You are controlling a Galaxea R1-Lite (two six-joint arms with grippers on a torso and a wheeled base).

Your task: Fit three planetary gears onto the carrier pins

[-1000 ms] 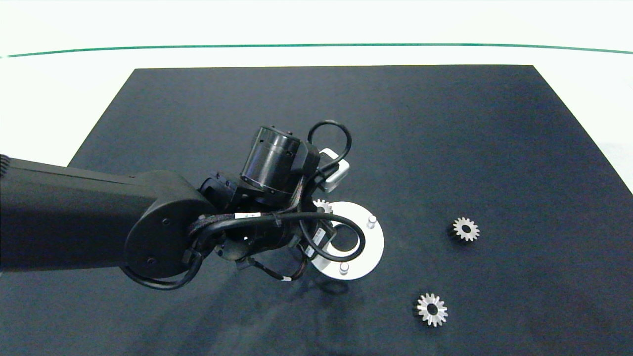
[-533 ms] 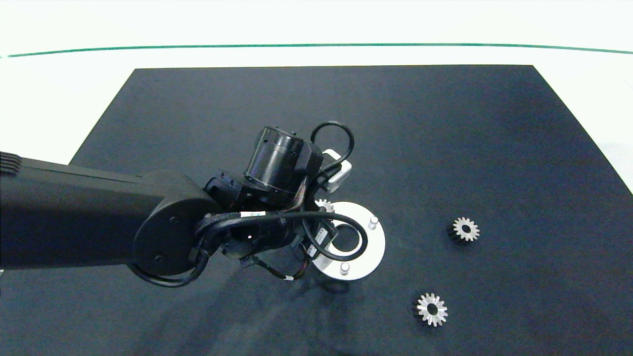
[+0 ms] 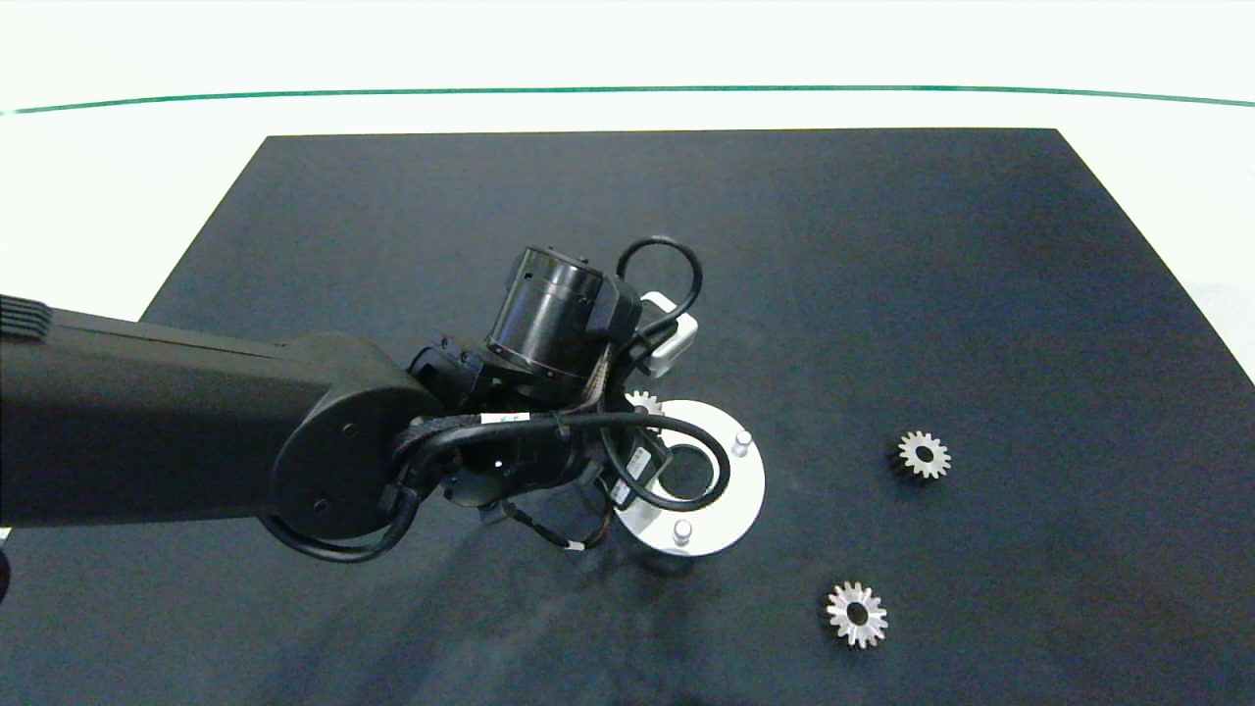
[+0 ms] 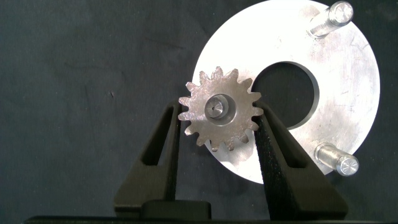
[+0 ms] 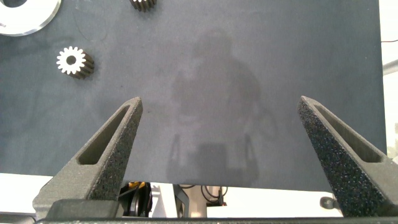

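Now the left gripper (image 4: 219,134) sits over the white disc (image 3: 730,500), its fingers (image 4: 163,149) clamped on either side of one planetary gear (image 4: 219,111), which is held just above a carrier pin whose tip shows through the gear's centre hole. Two other pins (image 3: 742,438) (image 3: 680,530) stand bare on the disc. Two more gears (image 3: 923,455) (image 3: 856,614) lie flat on the dark mat (image 3: 882,255) of the worktop, well apart from the disc. Off at the mat's edge, the right gripper (image 5: 221,118) hangs with fingers spread wide.
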